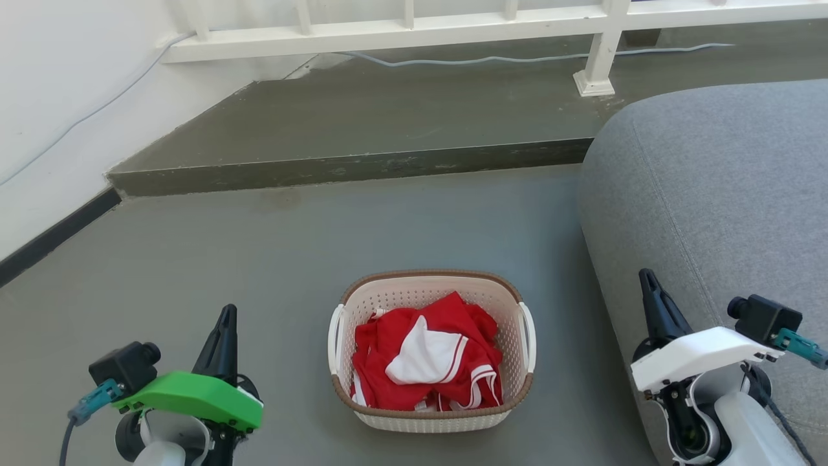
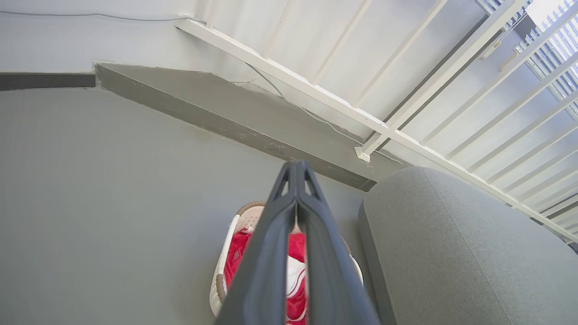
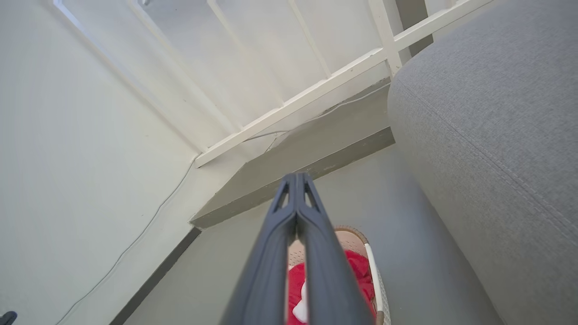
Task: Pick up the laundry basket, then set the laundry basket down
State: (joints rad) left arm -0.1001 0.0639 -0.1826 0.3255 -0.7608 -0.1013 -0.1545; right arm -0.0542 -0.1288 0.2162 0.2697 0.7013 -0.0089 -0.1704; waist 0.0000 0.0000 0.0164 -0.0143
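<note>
The laundry basket (image 1: 430, 414) stands on the grey floor in the lower middle of the head view: cream perforated plastic, brown rim, a white handle on each side. Red and white clothes (image 1: 427, 356) lie in it. My left gripper (image 1: 226, 317) is shut and empty, to the basket's left and apart from it. My right gripper (image 1: 647, 279) is shut and empty too, to the basket's right, in front of the sofa. In the left wrist view the shut gripper (image 2: 296, 169) covers part of the basket (image 2: 226, 266). The right wrist view has the shut gripper (image 3: 295, 180) above the basket (image 3: 372, 266).
A grey sofa (image 1: 718, 194) fills the right side, close to the basket. A raised dark step (image 1: 349, 165) crosses the floor behind it, with a white railing (image 1: 401, 29) and a cable beyond. A white wall with a dark skirting runs along the left.
</note>
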